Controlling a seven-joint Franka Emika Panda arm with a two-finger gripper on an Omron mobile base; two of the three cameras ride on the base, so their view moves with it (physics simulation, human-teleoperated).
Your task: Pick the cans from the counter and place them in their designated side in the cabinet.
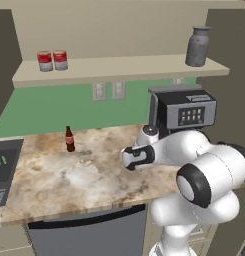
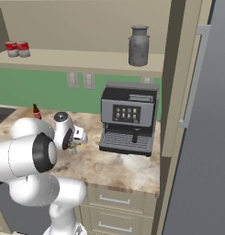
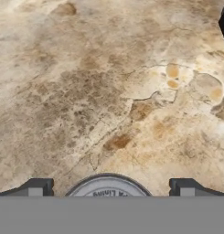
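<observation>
In the hand view my gripper (image 3: pixel 111 188) points straight down at the marbled counter (image 3: pixel 109 91). It is open, with one dark fingertip (image 3: pixel 36 187) on each side of a can's silver lid (image 3: pixel 107 185). That can stands upright between the jaws, and only its top shows. Seen from the left base, my wrist (image 1: pixel 138 156) hangs low over the counter (image 1: pixel 69 175) and hides that can. Two red-and-white cans (image 1: pixel 45 61) (image 1: pixel 60 59) stand side by side at the left end of the cabinet shelf (image 1: pixel 129 67). They are also in the right base view (image 2: pixel 12 48) (image 2: pixel 23 48).
A slim brown bottle (image 1: pixel 69 139) stands on the counter left of my arm. A black coffee machine (image 1: pixel 184 111) stands close behind it on the right. A grey metal jug (image 1: pixel 197 46) stands on the shelf's right end. A cooktop (image 1: pixel 4 170) borders the counter's left.
</observation>
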